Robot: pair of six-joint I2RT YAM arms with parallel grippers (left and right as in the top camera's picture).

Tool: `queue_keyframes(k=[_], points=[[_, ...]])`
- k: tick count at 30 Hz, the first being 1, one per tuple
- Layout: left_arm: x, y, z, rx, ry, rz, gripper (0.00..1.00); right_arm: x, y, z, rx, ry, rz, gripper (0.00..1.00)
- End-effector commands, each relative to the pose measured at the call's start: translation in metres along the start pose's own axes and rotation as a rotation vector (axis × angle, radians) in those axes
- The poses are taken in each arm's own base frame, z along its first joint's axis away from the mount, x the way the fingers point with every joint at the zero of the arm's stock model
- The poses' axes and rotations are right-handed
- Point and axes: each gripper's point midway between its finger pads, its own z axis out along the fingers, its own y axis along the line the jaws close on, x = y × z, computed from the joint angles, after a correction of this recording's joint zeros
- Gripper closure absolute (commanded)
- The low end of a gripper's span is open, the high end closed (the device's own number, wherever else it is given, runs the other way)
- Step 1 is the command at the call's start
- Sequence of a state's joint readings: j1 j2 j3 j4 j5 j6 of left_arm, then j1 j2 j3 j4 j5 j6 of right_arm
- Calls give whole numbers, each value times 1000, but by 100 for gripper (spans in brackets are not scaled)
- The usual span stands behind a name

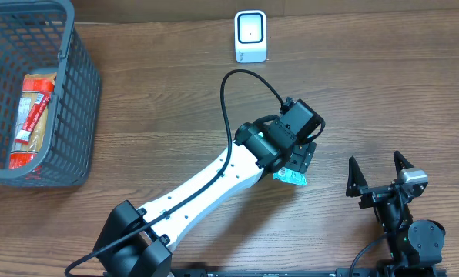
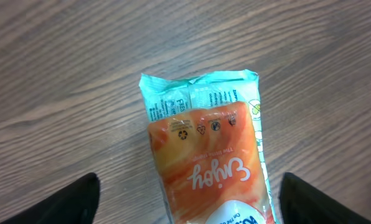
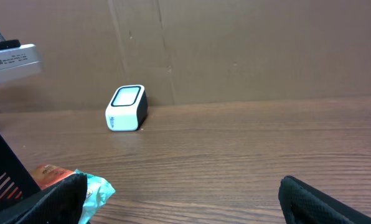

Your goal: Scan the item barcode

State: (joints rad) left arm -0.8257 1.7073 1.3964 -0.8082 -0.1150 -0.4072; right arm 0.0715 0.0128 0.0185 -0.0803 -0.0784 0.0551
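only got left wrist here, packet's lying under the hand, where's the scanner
Observer: The scanner stands at the far edge of the table, beyond the packet and slightly to its left.
Operator: which way is its window facing
Observer: It tilts up and back toward the arms; the right wrist view sees it head-on.
Operator: right hand in the way
Observer: No. The right hand is open and empty, off to the packet's right and clear of it.

Glossy plastic snack packet [image 2: 204, 155] on matt wood-grain table [image 2: 61, 74], grey plastic mesh basket [image 1: 79, 92]
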Motion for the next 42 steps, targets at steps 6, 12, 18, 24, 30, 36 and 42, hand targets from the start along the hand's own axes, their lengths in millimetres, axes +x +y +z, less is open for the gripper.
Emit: queue_keyframes(k=[6,12,18,24,30,36,42], points=[[-2,-3,-4,231,77,-100,17,2,-2,0,4,-1,-4,0],[4,-2,-4,257,110,-109,20,2,-2,0,4,-1,-4,0],[22,3,7,242,152,-112,24,2,-2,0,4,-1,-4,0],[28,4,17,242,151,-112,36,2,-2,0,4,-1,-4,0],[22,2,17,251,127,-110,60,2,-1,0,4,-1,-4,0],[22,2,17,252,124,-109,80,2,-1,0,4,-1,-4,0],[21,2,18,252,123,-109,82,2,-1,0,4,-1,-4,0]])
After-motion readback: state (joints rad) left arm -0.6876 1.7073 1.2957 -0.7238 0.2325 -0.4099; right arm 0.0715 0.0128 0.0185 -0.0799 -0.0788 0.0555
